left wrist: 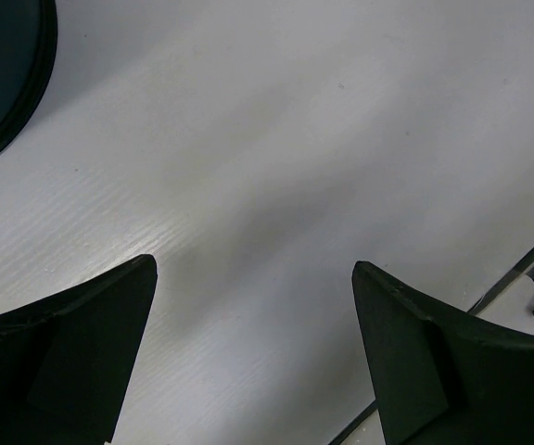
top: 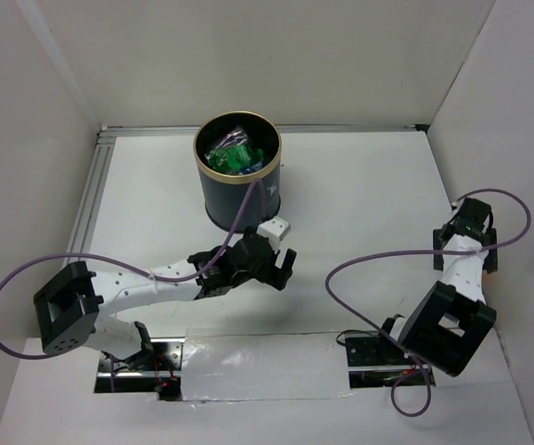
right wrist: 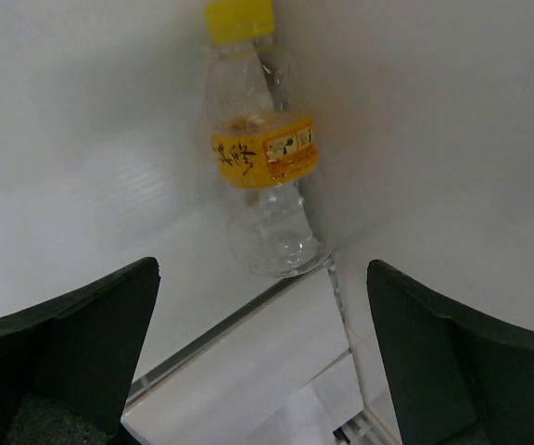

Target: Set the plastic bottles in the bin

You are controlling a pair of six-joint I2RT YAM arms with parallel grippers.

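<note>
The dark navy bin (top: 241, 195) with a gold rim stands at the back middle of the table, with green and clear crushed bottles (top: 234, 154) inside it. My left gripper (top: 278, 263) is open and empty, low over the bare table just in front and right of the bin; the bin's base (left wrist: 0, 74) shows at the top left of the left wrist view, beyond that gripper (left wrist: 253, 269). My right gripper (right wrist: 262, 269) is open and empty. A clear bottle (right wrist: 262, 176) with a yellow cap and yellow label lies ahead of it against the white wall. I cannot make this bottle out in the top view.
White walls close the table at the back and on both sides. A metal rail (top: 95, 199) runs along the left side. The right arm (top: 462, 269) is folded near the right wall. Purple cables (top: 369, 269) loop from both arms over the table.
</note>
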